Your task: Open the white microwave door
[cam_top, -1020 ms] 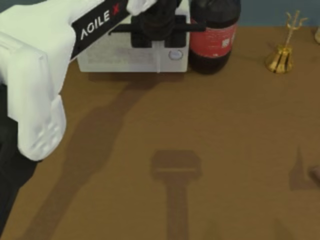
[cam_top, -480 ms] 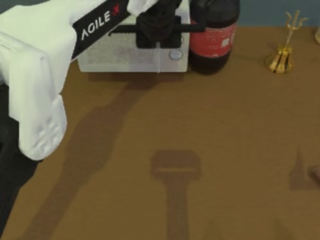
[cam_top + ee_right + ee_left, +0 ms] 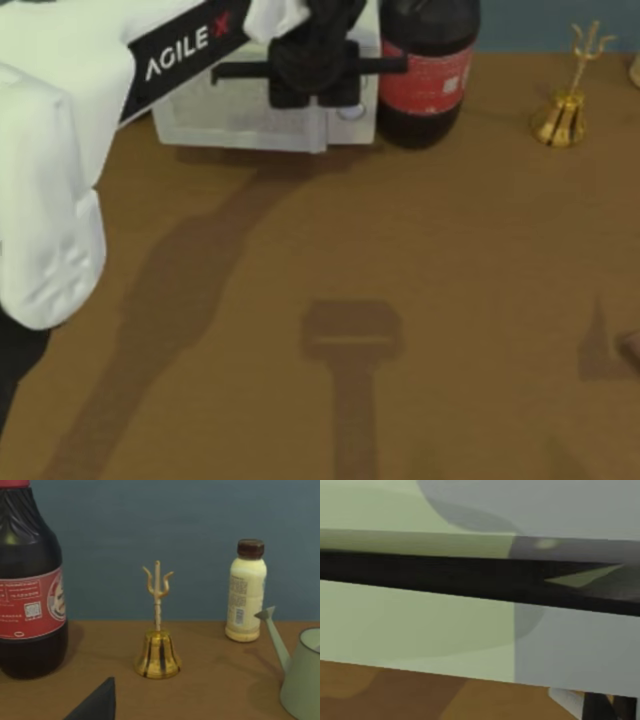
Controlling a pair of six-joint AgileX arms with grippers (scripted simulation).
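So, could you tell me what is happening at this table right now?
The left arm reaches across to the white microwave at the back of the table, with its left gripper at the right edge of the door. The door looks slightly ajar at most. A dark bottle stands right of the microwave, and a gold bell farther right. The right gripper sits parked, facing the bell.

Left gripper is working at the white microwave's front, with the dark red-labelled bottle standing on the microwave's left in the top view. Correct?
Not quite: the top view shows the dark red-labelled bottle standing at the right of the white microwave, not its left. The left gripper is indeed at the microwave's front.
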